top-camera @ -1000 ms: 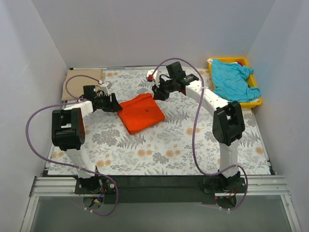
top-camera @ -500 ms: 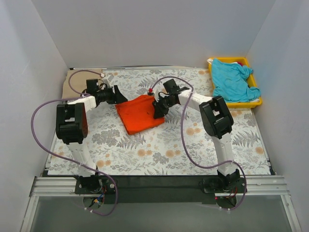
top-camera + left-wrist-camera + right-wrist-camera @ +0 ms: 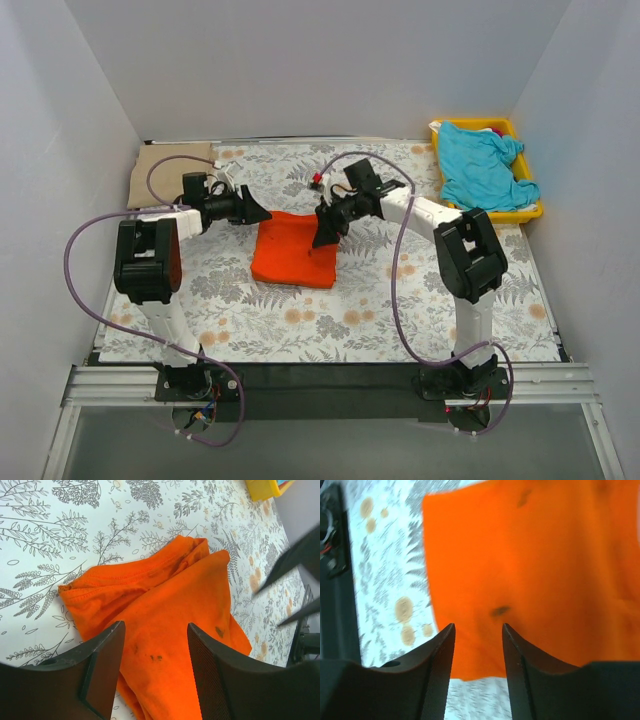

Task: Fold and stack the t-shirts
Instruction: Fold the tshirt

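Observation:
The orange-red t-shirt (image 3: pixel 295 252) lies folded into a compact rectangle mid-table on the fern-print cloth. My left gripper (image 3: pixel 257 213) hovers at its far left corner, open, with only bare orange cloth (image 3: pixel 165 595) showing between the fingers (image 3: pixel 107 655). My right gripper (image 3: pixel 322 233) is over the shirt's right edge, open and holding nothing; the orange fabric (image 3: pixel 530 555) fills the right wrist view beyond its gap (image 3: pixel 478 626). The turquoise t-shirt (image 3: pixel 482 165) is heaped in the yellow tray. The tan t-shirt (image 3: pixel 168 168) lies flat at the back left corner.
The yellow tray (image 3: pixel 536 212) stands at the back right against the wall. The grey cloth with ferns and orange flowers (image 3: pixel 400 300) covers the table. White walls close in three sides. Purple cables loop from both arms.
The orange shirt has gone from a tilted diamond to a squarer fold lying slightly nearer. The right gripper came down and opened at its right edge. The left gripper moved right along the far edge.

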You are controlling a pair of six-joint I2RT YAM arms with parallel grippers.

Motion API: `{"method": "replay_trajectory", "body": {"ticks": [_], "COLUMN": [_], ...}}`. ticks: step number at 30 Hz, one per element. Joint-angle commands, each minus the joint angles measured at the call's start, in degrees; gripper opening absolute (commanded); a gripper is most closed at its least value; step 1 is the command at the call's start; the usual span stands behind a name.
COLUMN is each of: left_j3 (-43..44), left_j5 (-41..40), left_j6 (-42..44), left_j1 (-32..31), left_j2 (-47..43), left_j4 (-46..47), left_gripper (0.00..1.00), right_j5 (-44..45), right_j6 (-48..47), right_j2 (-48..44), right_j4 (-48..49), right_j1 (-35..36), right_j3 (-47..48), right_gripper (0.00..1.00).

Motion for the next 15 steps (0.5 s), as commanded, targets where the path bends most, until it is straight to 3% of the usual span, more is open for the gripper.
{"method": "replay_trajectory", "body": {"ticks": [1,7,15], "left_j3": [1.5,7.6,13.2], "left_j5": [1.9,0.3,0.1], "left_j6": [3.9,13.0,21.8], "left_j1": [0.3,0.1,0.0], "left_j2": [-3.7,1.2,6.3], "left_j4": [0.5,-4.4,-14.6], "left_gripper": [0.5,0.49,0.5], "right_j5": [5.7,13.9,13.8], "right_j6": [-2.9,-8.8,-8.5], "right_j2": [-3.7,-0.8,4.5], "right_j4": [-0.4,-1.5,-1.6], "right_j1": [-5.5,-7.4,-8.8], "right_j3": [5.2,7.3,8.2], "right_gripper": [0.48,0.54,0.66]}}
